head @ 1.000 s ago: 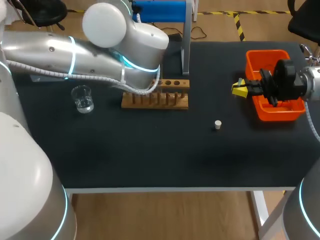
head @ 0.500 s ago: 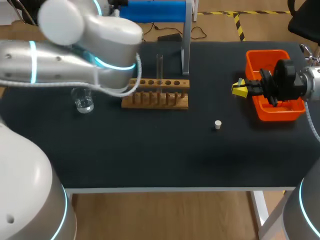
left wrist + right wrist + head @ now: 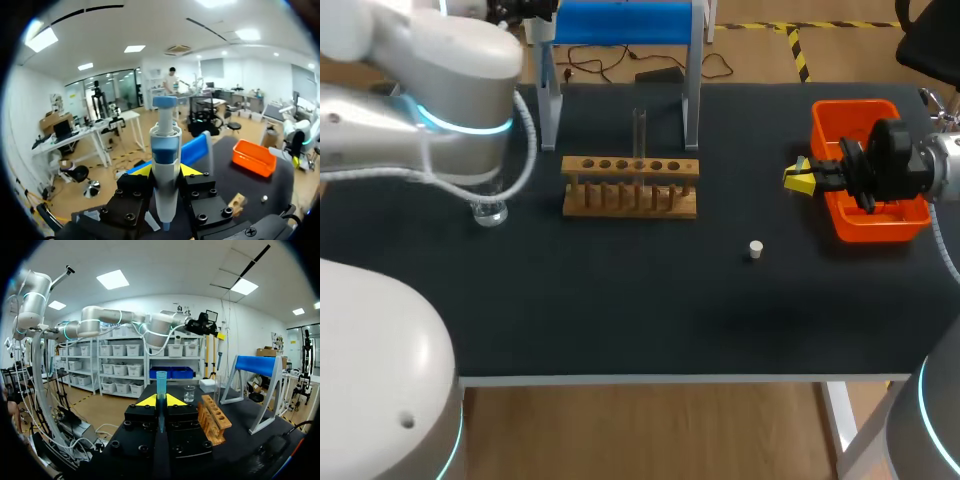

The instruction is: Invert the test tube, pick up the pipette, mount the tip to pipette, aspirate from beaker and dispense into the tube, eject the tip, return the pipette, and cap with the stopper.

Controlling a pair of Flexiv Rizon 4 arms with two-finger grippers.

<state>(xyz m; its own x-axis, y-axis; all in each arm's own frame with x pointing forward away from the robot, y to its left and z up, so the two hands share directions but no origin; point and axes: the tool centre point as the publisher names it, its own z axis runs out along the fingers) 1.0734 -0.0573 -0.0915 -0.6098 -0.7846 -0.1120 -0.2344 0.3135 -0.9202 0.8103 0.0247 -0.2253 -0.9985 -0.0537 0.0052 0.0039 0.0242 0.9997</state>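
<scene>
In the left wrist view my left gripper is shut on the white and blue pipette, which stands upright between its yellow tips. My left arm rises at the table's back left, its gripper high beside the blue pipette stand. The clear test tube stands upright in the wooden rack. My right gripper hangs just left of the orange bin, shut on a thin blue pipette tip. The white stopper lies on the black table. The beaker is half hidden under my left arm.
The right wrist view looks across the table at the rack, the beaker and the blue stand. Black tabletop lies between the rack and the front edge.
My left arm has swung left and up, away from the rack, uncovering the rack, the test tube and the stand. My right arm has not moved.
</scene>
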